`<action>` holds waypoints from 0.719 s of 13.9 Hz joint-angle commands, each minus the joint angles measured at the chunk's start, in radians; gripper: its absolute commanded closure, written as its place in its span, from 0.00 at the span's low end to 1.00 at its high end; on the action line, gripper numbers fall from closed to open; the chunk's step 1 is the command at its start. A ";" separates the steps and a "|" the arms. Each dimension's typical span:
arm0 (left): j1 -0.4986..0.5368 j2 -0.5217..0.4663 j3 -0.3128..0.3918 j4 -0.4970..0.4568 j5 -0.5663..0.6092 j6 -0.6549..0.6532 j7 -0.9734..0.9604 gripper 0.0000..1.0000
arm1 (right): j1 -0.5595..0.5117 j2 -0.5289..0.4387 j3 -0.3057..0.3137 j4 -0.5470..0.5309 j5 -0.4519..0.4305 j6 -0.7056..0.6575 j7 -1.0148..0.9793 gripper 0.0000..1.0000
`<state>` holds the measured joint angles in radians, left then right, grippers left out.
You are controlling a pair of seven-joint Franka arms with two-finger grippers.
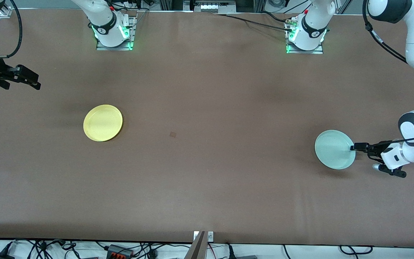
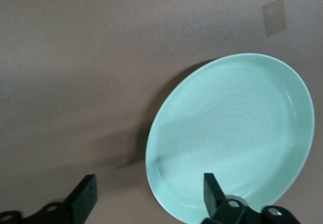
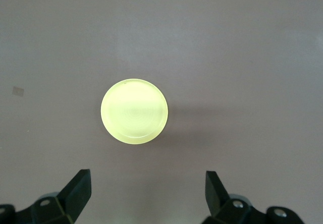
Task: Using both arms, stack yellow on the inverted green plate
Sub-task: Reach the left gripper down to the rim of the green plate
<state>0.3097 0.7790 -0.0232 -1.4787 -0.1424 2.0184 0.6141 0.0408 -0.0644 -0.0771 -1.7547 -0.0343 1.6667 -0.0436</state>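
So the green plate [image 1: 334, 149] is sitting right side up on the brown desk [image 1: 207, 180], close to the edge at the left arm's end and a bit nearer the front camera than the yellow plate [image 1: 102, 122]. The left gripper [image 1: 358, 146] is reaching in low at the plate's rim on the side facing that desk edge. In the left wrist view its fingers [image 2: 214, 191] are spread, one hovering over the inside of the green plate [image 2: 229, 138] and the other over bare desk outside the rim, so it's straddling the rim but not pinching it, as far as I can tell.

The yellow plate is lying rim up toward the right arm's end, well apart from the green one. The right gripper [image 1: 31, 80] is waiting up in the air by the desk edge at that end, fingers [image 3: 75, 188] spread wide and holding nothing, with the yellow plate [image 3: 134, 111] out ahead of it.
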 commanded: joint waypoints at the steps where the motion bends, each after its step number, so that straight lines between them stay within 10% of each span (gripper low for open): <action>1: 0.009 0.008 -0.010 0.005 -0.026 0.019 0.044 0.34 | 0.001 -0.026 0.003 -0.019 -0.006 -0.007 -0.002 0.00; 8: 0.019 0.045 -0.010 0.005 -0.069 0.017 0.067 0.61 | 0.001 -0.028 0.005 -0.019 -0.006 -0.008 -0.002 0.00; 10: 0.019 0.045 -0.010 0.008 -0.066 0.017 0.073 0.82 | 0.001 -0.028 0.007 -0.019 -0.006 -0.008 -0.002 0.00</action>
<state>0.3183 0.8191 -0.0262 -1.4787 -0.1835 2.0322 0.6487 0.0412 -0.0645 -0.0762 -1.7547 -0.0343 1.6656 -0.0436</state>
